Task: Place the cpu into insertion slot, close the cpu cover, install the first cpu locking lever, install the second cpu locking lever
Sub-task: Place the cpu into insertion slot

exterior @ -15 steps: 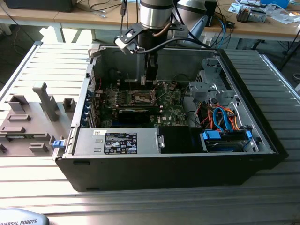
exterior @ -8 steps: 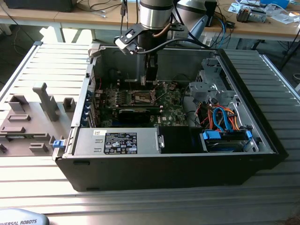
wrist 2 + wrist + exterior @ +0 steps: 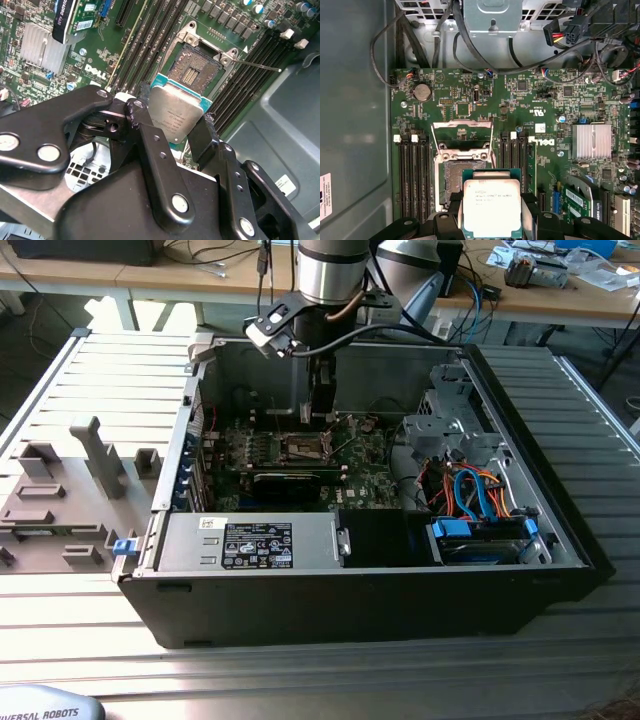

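The cpu, a flat square chip with a silver-grey top and a green rim, is clamped between the black fingers of my gripper, which is shut on it. In the second wrist view the cpu hangs above the near edge of the insertion slot, partly overlapping it. The insertion slot lies uncovered with its dark centre showing. Its cpu cover stands swung open at the slot's far side. A thin locking lever sticks out beside the slot. In the exterior view my gripper reaches down over the insertion slot.
Black memory slots flank the socket on both sides. A finned heatsink and a black card sit nearby. The case walls, the power supply and a drive bay with cables ring the green board.
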Robot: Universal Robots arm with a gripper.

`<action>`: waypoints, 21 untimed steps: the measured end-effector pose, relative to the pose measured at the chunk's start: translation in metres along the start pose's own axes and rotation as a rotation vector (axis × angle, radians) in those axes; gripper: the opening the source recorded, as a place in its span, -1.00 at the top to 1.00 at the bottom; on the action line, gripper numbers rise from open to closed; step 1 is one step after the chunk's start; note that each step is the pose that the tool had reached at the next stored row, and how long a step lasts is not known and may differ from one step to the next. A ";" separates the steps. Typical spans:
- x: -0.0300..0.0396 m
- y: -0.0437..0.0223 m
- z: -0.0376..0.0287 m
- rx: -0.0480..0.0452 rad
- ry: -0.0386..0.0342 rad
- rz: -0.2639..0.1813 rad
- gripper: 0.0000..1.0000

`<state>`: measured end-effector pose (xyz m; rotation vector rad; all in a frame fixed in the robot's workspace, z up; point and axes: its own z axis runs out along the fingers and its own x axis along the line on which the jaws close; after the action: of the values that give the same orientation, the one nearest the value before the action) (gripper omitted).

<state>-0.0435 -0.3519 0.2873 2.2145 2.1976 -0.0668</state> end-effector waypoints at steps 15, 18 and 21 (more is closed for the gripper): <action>0.0001 0.0000 0.0034 0.0000 0.0000 0.000 -0.08; 0.0002 0.0001 0.0042 0.0000 0.0001 0.000 -0.08; 0.0002 0.0001 0.0049 0.0000 0.0001 0.000 -0.08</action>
<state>-0.0435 -0.3519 0.2825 2.2145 2.1977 -0.0667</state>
